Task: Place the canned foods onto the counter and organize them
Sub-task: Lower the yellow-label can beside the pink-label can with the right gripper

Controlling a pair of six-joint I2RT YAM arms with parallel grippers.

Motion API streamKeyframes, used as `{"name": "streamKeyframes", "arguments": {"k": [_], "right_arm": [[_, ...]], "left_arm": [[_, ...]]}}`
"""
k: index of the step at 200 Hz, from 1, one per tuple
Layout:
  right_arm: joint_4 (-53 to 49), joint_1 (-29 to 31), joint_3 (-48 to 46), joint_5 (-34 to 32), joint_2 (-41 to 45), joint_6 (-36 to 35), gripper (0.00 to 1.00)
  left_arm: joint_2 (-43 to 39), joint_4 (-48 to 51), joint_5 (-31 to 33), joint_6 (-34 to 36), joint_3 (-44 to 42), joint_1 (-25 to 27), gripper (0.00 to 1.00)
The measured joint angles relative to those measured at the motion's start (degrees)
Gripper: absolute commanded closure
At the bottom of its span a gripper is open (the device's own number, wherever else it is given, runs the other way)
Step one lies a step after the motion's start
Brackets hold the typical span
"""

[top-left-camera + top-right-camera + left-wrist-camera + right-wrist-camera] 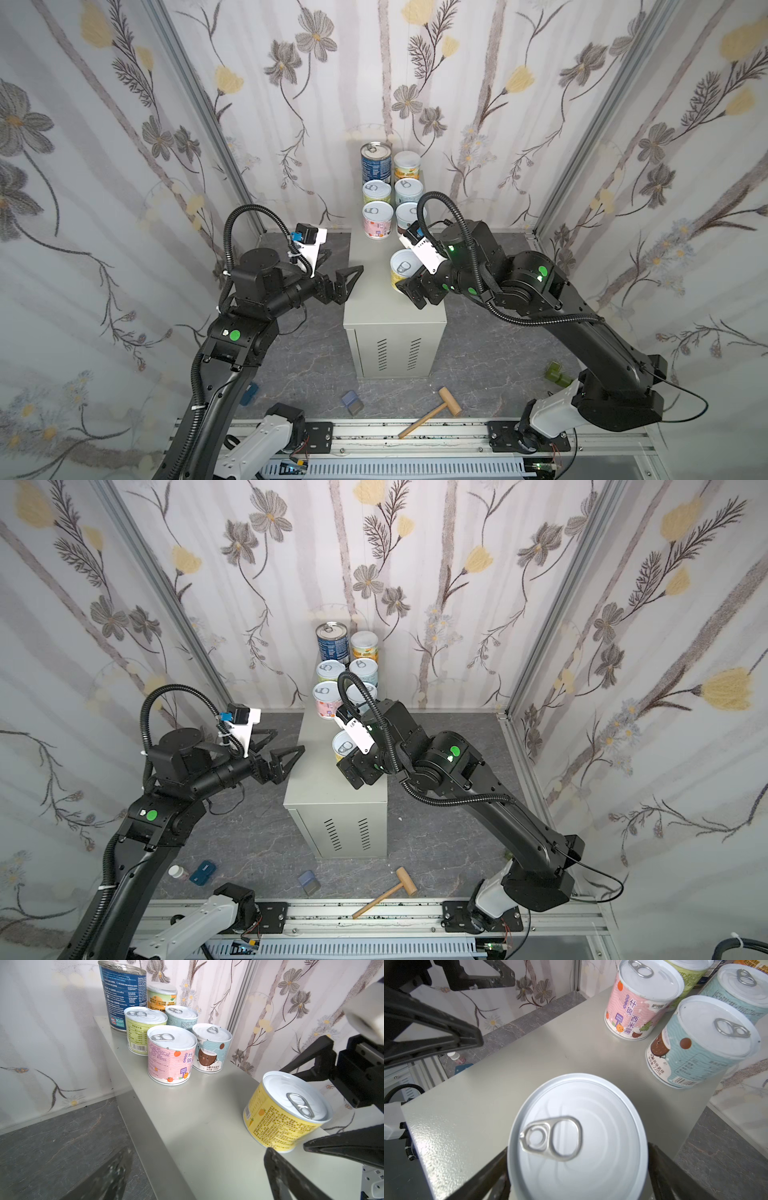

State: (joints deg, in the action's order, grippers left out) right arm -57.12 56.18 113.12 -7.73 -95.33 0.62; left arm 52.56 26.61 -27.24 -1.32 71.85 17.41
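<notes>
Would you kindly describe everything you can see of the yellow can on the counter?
The yellow can is a short cylinder with a yellow label of small text, small fruit pictures and a barcode, and a white ridged lid with a silver pull ring. Unopened, it stands upright on the grey counter, on its right half, in front of and apart from the other cans. The right gripper has a finger on each side; contact is unclear.
</notes>
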Motion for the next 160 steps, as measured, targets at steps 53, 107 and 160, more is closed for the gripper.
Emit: {"name": "streamKeyframes", "arguments": {"k": [53,107,160], "right_arm": [[4.24,0.00,-3.04,0.04,0.07,1.77,0.24],[11.41,-1.90,-6.64,-1.20,0.11,3.85,0.35],[14.45,-6.12,-5.70,-0.96,-2.47,3.96,0.36]], "left_arm": [[0.07,-0.26,-0.39,-0.20,-0.02,0.00,0.00],[-0.15,-0.24,-1.77,-0.13,-0.02,0.00,0.00],[-0.98,-0.24,-2.56,0.04,-0.13,0.00,0.00]]}}
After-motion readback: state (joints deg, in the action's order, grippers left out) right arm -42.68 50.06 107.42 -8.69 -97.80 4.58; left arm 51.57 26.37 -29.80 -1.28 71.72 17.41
